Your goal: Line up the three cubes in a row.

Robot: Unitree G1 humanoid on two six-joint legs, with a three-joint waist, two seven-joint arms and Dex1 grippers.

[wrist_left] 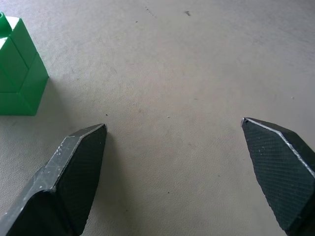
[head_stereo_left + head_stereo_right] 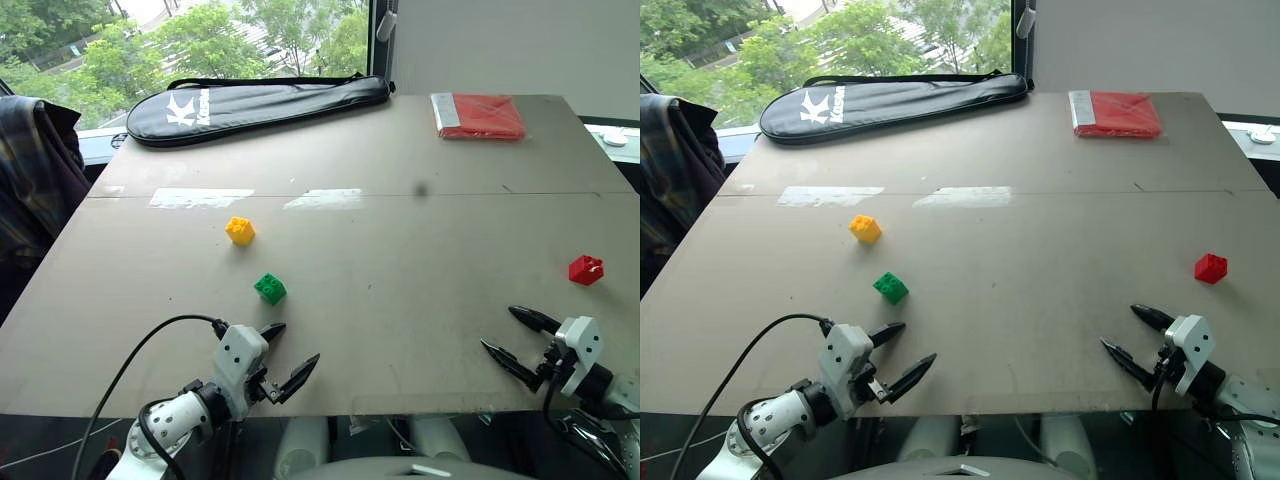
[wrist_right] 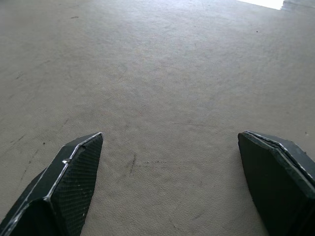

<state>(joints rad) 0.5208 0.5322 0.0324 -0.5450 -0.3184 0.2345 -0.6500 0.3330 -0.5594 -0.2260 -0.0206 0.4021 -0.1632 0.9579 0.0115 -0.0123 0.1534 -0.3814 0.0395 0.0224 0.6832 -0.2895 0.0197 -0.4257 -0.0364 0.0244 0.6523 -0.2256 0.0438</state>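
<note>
left claw [image 2: 283, 357]: jaws spread wide, empty, low over the near edge of the table [image 2: 400, 260], pointing ahead and a bit right.
right claw [image 2: 520, 337]: also spread wide, empty, low at the near right edge, pointing ahead and a bit left.
green cube [image 2: 269, 288]: closest to the left claw, just ahead and slightly left of its tips; off to one side of the gap in the left wrist view, not between the fingers.
yellow cube [image 2: 239, 230]: further out from the left claw, beyond the green one and a bit left. Apart from it, not touching.
red cube [image 2: 585, 269]: just ahead of the right claw, slightly to its right. Well apart from the other two.
row: not started by my read; green and yellow sit roughly in a diagonal, red is the outlier.
beyond: red packet [image 2: 478, 115] and black racket bag [image 2: 255, 104] at the far edge, out of the way.
risk 1: left claw is offset from green; closing from here would likely catch nothing.
risk 2: red sits near the right edge; a nudge outward could drop it off.
risk 3: small cubes, pointed tips; an off-centre pinch may twist the cube.
hard to see: cube studs are barely readable from the head; green is cut off by the left wrist view's edge.
</note>
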